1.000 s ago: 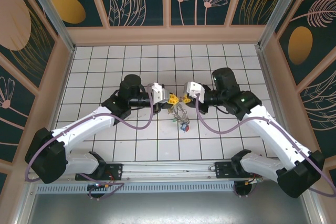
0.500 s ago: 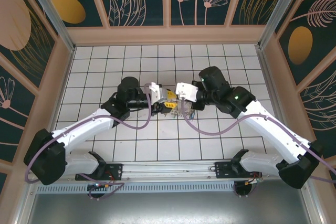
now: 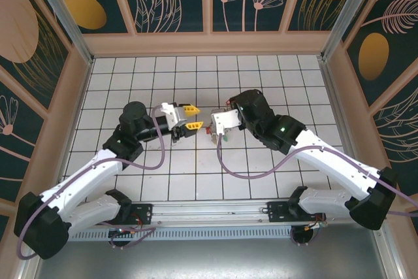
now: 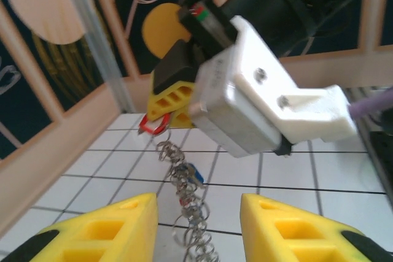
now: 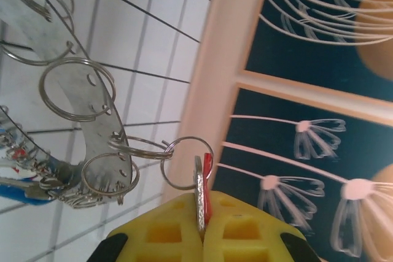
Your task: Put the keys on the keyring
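Observation:
The keyring (image 5: 92, 121), a curved metal band hung with several split rings, dangles from a silver key with a red tag (image 5: 201, 204). My right gripper (image 5: 202, 234) is shut on that key. Blue-tagged keys (image 5: 18, 188) hang low on the bunch. In the left wrist view the keyring (image 4: 184, 194) hangs as a chain below the right gripper (image 4: 169, 99), with the red tag (image 4: 153, 126) at its top and a blue tag (image 4: 195, 175) lower. My left gripper (image 4: 198, 213) is open, its yellow fingers either side of the chain and apart from it. From above, the left gripper (image 3: 196, 115) faces the right gripper (image 3: 213, 130) across a small gap.
White tiled floor (image 3: 196, 174) lies under both arms. Wooden-framed patterned walls (image 3: 209, 4) close in the back and sides. The right wrist's white camera mount (image 4: 276, 96) sits close in front of the left gripper.
My left gripper has opened and pulled back to the left, off the bunch. My right gripper has moved towards the back, carrying the red-tagged key and the hanging keyring.

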`<state>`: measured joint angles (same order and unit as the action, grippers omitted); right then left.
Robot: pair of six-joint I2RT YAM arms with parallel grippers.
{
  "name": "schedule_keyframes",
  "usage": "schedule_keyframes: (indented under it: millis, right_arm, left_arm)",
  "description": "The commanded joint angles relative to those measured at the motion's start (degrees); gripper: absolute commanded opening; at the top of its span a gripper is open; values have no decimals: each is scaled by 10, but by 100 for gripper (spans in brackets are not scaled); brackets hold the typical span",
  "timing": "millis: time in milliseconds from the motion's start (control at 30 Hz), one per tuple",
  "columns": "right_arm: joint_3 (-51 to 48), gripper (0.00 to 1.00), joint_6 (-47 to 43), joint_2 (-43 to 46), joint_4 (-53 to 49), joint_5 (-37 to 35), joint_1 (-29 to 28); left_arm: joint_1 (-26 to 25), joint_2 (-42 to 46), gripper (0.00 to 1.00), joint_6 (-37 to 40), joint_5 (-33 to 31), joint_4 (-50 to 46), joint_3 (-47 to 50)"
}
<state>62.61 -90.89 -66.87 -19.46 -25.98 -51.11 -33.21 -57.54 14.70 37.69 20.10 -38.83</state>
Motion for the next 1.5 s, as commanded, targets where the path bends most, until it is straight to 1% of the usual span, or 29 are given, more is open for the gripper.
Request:
schedule_keyframes:
  millis: [0, 100, 200, 233, 300, 367, 400, 433, 467, 500, 567, 633, 700, 767, 833, 900, 1000, 1067, 1133, 1233, 1333, 1467]
  right_arm:
    - [-12, 0, -157, 11, 162, -64, -7]
    - [-17, 0, -234, 3, 252, -64, -6]
    - [14, 0, -260, -12, 266, -61, -1]
    - [28, 0, -267, -16, 263, -55, 4]
    - [53, 0, -266, -22, 255, -30, 13]
    - [83, 0, -261, -27, 248, 7, 24]
    - [99, 0, -259, -28, 235, 23, 29]
    - [116, 0, -261, -30, 217, 37, 33]
    - [130, 1, -268, -32, 202, 53, 38]
    - [138, 1, -274, -35, 202, 64, 42]
    - [150, 0, -288, -44, 232, 80, 46]
    - [152, 0, -294, -42, 260, 117, 50]
    - [160, 0, -283, -40, 254, 159, 58]
    - [171, 0, -264, -44, 235, 172, 64]
    - [172, 0, -240, -49, 211, 169, 64]
    - [159, 0, -212, -48, 188, 175, 60]
    - [119, 0, -147, -46, 191, 196, 43]
    - [94, 0, -101, -50, 200, 212, 33]
    - [77, 0, -53, -65, 212, 224, 25]
    - [72, 0, -2, -101, 230, 227, 9]
    - [75, 0, 28, -151, 268, 221, -9]
    - [103, 0, 86, -229, 329, 221, -34]
  left_arm:
    - [7, 19, 41, -6, -113, 22, 10]
    - [7, 23, 41, -32, -241, 31, 13]
    - [8, 29, 51, -73, -430, 40, 19]
    - [9, 32, 56, -84, -495, 46, 24]
    - [15, 35, 70, -98, -577, 53, 38]
    - [30, 37, 83, -118, -618, 50, 50]
    - [39, 35, 86, -130, -624, 43, 53]
    - [52, 32, 97, -145, -625, 32, 55]
    - [65, 26, 99, -161, -624, 22, 60]
    - [76, 21, 99, -179, -623, 15, 64]
    - [99, 13, 99, -213, -619, 13, 80]
    - [116, 10, 99, -236, -604, 25, 96]
    - [131, 7, 99, -254, -584, 39, 107]
    - [149, 2, 99, -275, -558, 48, 111]
    - [160, -3, 99, -289, -543, 58, 111]
    - [163, -5, 99, -289, -548, 68, 111]
    - [172, -5, 99, -296, -555, 77, 112]
    - [188, -5, 99, -313, -547, 74, 112]
    - [210, -10, 99, -334, -542, 51, 106]
    - [239, -14, 99, -352, -554, 24, 103]
    - [263, -7, 99, -361, -558, 22, 110]
    - [280, -4, 99, -360, -566, 16, 113]
